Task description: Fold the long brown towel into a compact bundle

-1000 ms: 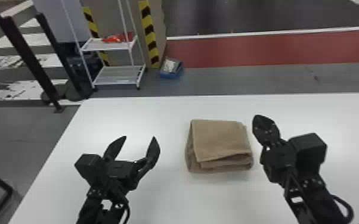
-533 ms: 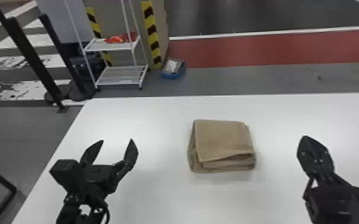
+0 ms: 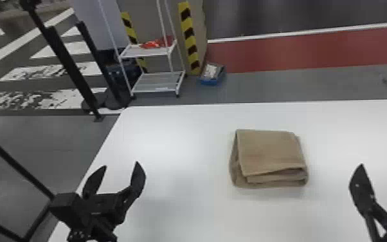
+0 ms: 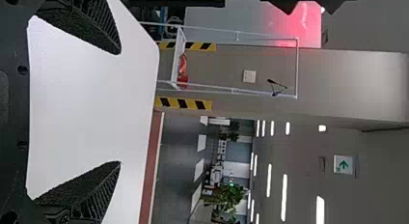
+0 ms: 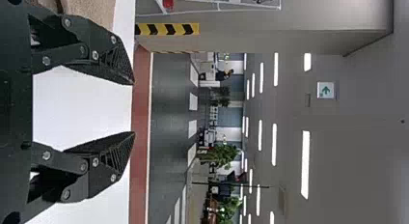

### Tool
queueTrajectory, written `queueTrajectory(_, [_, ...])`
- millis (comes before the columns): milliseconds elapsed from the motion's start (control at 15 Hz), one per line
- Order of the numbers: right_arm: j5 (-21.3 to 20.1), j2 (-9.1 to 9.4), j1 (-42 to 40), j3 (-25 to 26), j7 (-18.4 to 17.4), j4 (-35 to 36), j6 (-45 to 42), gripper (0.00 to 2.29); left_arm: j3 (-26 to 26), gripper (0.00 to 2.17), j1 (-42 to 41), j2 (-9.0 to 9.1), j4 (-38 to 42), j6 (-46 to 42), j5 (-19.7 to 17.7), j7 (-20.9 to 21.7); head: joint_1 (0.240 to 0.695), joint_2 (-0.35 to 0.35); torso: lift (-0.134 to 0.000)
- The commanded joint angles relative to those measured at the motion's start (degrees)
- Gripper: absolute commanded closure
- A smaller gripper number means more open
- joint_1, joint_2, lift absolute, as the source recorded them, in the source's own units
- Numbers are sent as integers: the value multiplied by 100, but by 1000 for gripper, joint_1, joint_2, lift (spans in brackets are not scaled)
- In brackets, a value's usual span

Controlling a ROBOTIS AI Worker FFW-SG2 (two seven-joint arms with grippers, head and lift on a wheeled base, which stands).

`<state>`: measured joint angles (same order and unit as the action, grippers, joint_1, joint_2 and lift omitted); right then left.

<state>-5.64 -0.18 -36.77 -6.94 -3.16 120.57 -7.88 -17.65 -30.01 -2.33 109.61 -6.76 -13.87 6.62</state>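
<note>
Right pincer [image 3: 378, 165] moved farther from folded brown towel [image 3: 270, 153], open, left pincer [image 3: 121, 164] also open

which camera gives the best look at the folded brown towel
The head view: it shows the whole towel, top and layered front edge. The right wrist view shows only part, behind a finger; I can't see it in the left.

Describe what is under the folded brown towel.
The brown towel rests on the white table. The table shows around it, but the part directly beneath is covered, so whether anything small lies there cannot be seen.
</note>
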Motion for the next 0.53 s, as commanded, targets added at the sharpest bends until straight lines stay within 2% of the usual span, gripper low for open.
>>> queueTrajectory(0, [11,0,3,-1,0,-60,81,46,52,56,-66,66,61,-31,139,50,695,292,-119])
queueTrajectory(467, [20,0,21,-71,9,-34,345,46,227,56,-163,127,184,-13,289,50,695,266,-119])
